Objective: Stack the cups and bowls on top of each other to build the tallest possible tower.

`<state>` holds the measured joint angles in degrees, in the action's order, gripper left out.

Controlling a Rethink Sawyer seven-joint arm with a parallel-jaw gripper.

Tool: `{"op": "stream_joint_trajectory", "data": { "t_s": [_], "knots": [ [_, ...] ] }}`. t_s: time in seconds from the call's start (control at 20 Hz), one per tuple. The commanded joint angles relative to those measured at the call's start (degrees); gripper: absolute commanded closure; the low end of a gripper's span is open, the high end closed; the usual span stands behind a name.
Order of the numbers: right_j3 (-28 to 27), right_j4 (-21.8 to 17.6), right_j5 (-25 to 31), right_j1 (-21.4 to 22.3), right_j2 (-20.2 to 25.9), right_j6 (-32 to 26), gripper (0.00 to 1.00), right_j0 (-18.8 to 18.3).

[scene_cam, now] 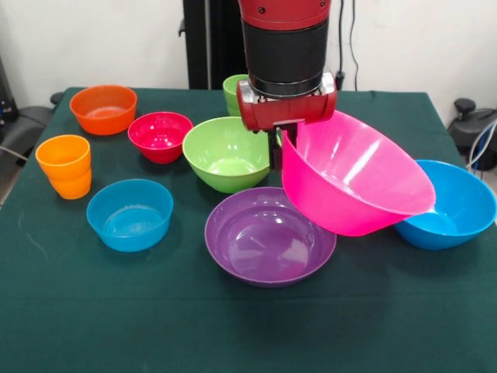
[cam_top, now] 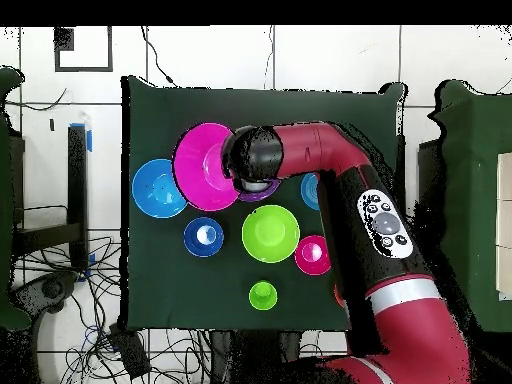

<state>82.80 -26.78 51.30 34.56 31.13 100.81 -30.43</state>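
The claw pinched the rim of the pink bowl, holding it tilted in the air above the middle of the bench, its lower edge overlapping the purple bowl and the sky-blue bowl. The purple bowl sat upright near the bench's centre. The lime green bowl stood just behind it, with the red bowl and orange bowl further along toward one corner. The orange cup stood near the bench's side edge, beside the light-blue bowl. The light green cup was partly hidden behind the arm.
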Motion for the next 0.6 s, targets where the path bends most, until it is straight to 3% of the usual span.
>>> {"op": "stream_joint_trajectory", "data": {
  "t_s": [0.05,0.4,0.6],
  "knots": [
    [-2.5,-3.7,3.8,-3.5,3.2,-16.8,1.0,-1.1],
    [-6.3,-4.2,8.2,-4.2,4.4,-19.6,1.0,-1.4],
    [-6.5,-4.9,8.0,-4.8,4.5,-20.2,1.0,-2.0]
  ]
}}
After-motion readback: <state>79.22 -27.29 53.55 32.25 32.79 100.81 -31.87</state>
